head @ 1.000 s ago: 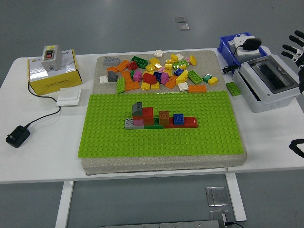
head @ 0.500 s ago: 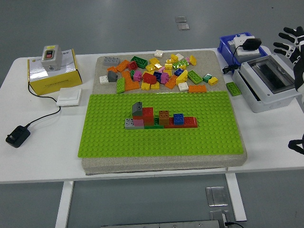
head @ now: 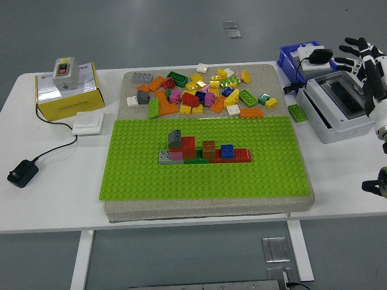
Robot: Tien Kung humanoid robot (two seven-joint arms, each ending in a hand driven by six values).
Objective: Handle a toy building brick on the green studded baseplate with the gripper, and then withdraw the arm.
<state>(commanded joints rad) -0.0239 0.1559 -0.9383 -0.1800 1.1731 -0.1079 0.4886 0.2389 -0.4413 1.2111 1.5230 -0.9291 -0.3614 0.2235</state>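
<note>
A white tabletop (head: 54, 199) over a grey floor carries a green studded baseplate (head: 205, 158) on a grey slab, with a small cluster of joined bricks (head: 202, 151) near its middle and a loose pile of bricks (head: 199, 92) just behind its far edge. In the head view, the right robot hand (head: 363, 60) hangs above the grey box (head: 338, 104) at the right edge, fingers spread wide and holding nothing. The cluster, its long axis running left to right, lies well to that hand's left and nearer the camera, so this is the nearer arm; no left hand shows.
</note>
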